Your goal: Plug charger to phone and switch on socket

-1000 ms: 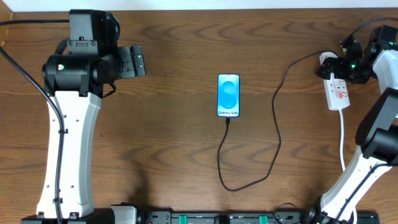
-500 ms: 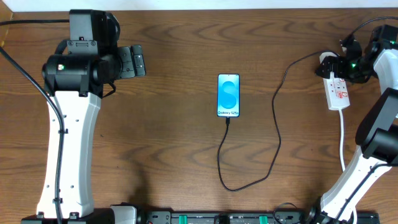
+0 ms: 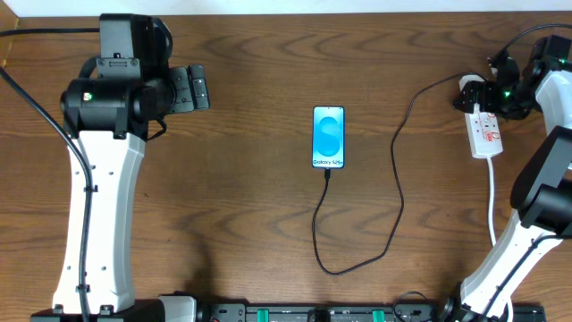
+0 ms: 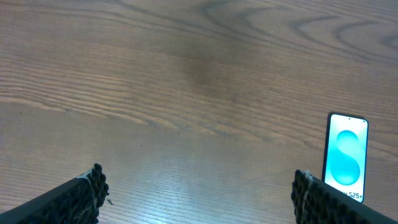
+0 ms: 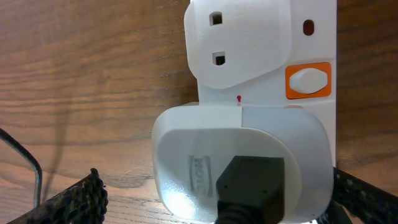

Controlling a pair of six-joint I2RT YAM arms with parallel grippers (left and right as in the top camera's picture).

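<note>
The phone (image 3: 328, 137) lies face up mid-table, its blue screen lit; it also shows at the right of the left wrist view (image 4: 346, 158). The black charger cable (image 3: 395, 197) loops from the phone's near edge, where its tip meets the phone, round to the white socket strip (image 3: 485, 130) at the far right. My right gripper (image 3: 487, 94) hovers open over that strip, fingers either side of the white adapter (image 5: 205, 162) plugged into it. The orange-framed switch (image 5: 308, 81) sits just beyond. My left gripper (image 3: 192, 88) stands open and apart, far left of the phone.
The socket's white cord (image 3: 492, 201) runs toward the front along the right arm. A black rail (image 3: 322, 313) lines the front table edge. The left arm's body (image 3: 98, 197) stretches down the left side. Bare wood lies between the left gripper and the phone.
</note>
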